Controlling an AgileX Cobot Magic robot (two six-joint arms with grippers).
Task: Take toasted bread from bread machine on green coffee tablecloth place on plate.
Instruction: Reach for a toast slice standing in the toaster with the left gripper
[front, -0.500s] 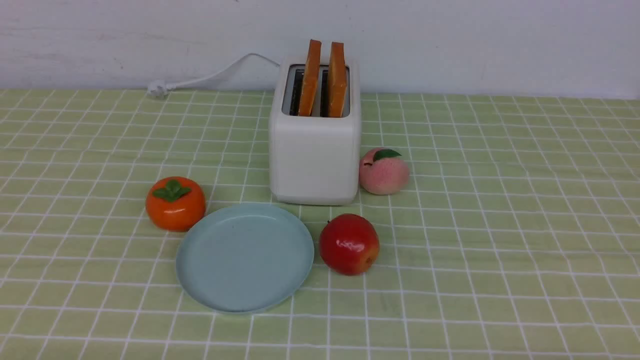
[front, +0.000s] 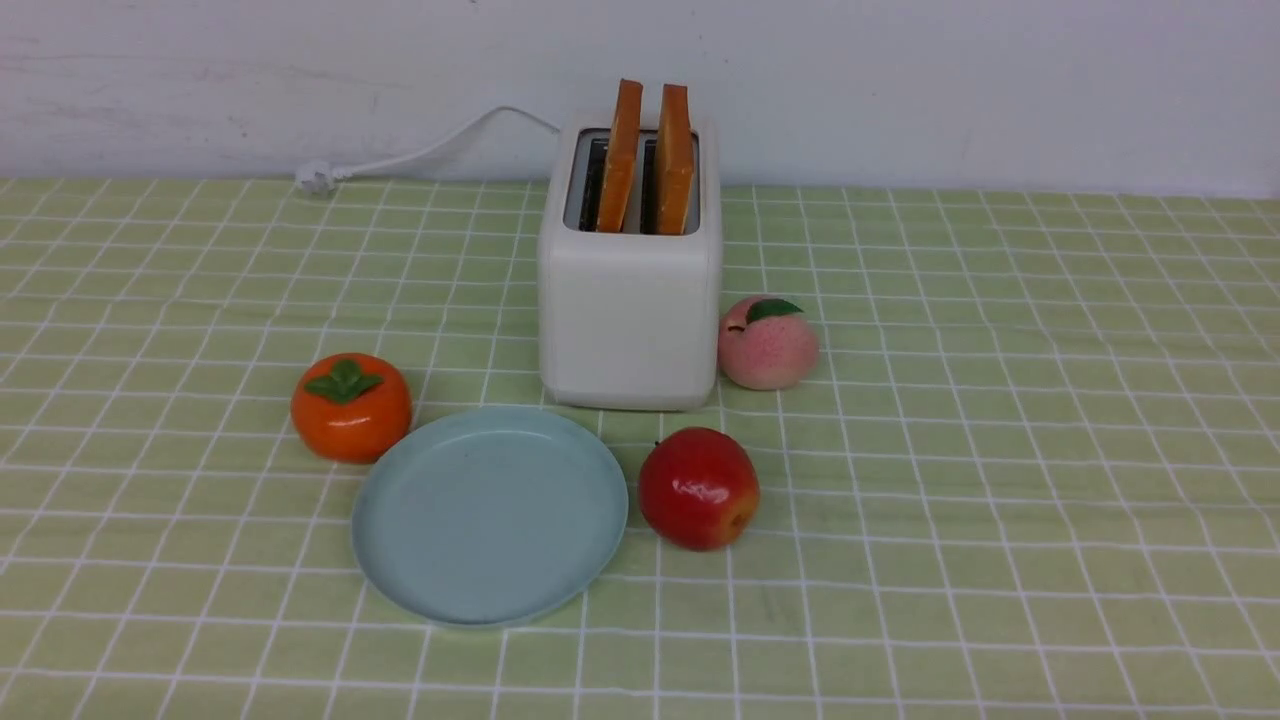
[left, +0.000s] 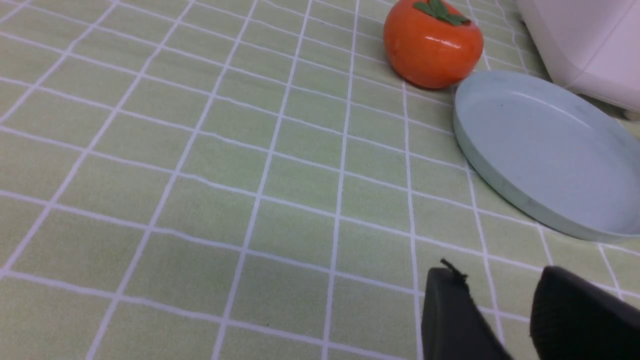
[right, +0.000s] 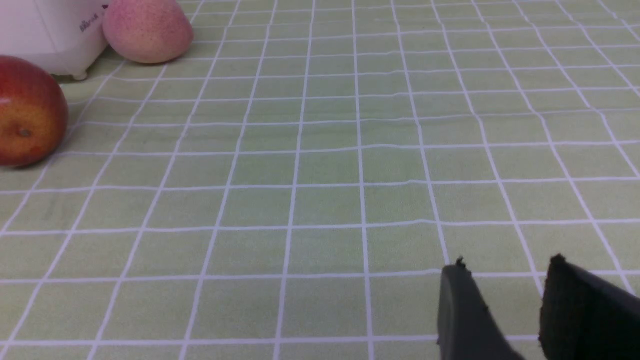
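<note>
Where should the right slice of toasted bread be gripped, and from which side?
Grip the right slice of toasted bread by its upper part, the only part standing clear of the bread machine. Come from straight above, probably pinching across its two broad faces: it stands upright and is thinnest that way.

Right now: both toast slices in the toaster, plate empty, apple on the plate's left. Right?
Not quite. The front view shows the apple on the right of the plate; the orange fruit is on its left. Both toast slices stand in the toaster, and the plate is empty.
</note>
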